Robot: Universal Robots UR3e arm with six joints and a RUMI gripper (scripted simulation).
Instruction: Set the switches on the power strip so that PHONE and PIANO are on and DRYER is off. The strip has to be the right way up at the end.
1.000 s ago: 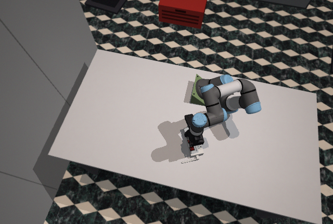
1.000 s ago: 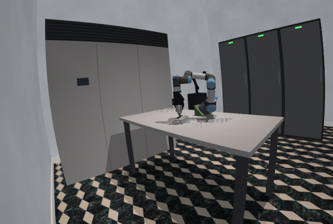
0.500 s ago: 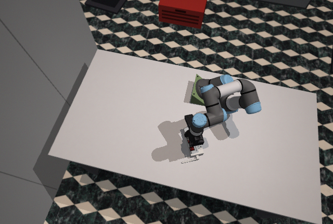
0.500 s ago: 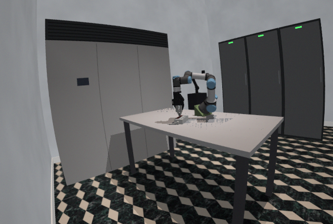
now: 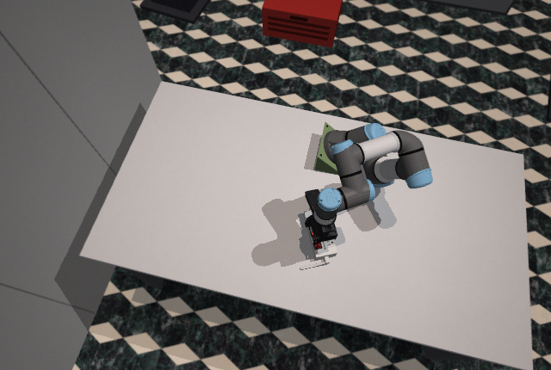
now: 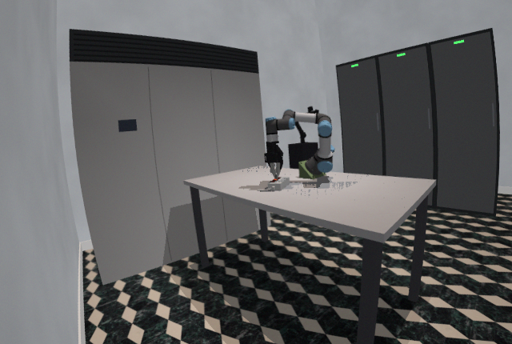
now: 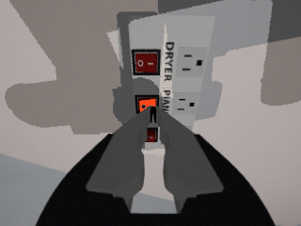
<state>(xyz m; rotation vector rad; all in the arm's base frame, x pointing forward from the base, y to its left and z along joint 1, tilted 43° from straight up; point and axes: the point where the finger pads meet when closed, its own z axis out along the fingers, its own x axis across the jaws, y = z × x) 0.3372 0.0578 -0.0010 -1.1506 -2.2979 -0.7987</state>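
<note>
A white power strip (image 7: 169, 77) lies face up on the table, under my gripper. It also shows in the top view (image 5: 321, 245) and the exterior view (image 6: 278, 184). The DRYER switch (image 7: 145, 62) is dark red, at the far end. The PIANO switch (image 7: 147, 104) is lit bright orange-red. My gripper (image 7: 152, 107) is shut, with nothing between the fingers, and its tips press down on the near edge of the PIANO switch. A third red switch (image 7: 151, 135) shows between the fingers; its label is hidden.
The arm's green base block (image 5: 325, 150) stands behind the strip. The table's front edge (image 5: 311, 308) is close to the strip. A red tool chest (image 5: 302, 9) stands on the floor beyond the table.
</note>
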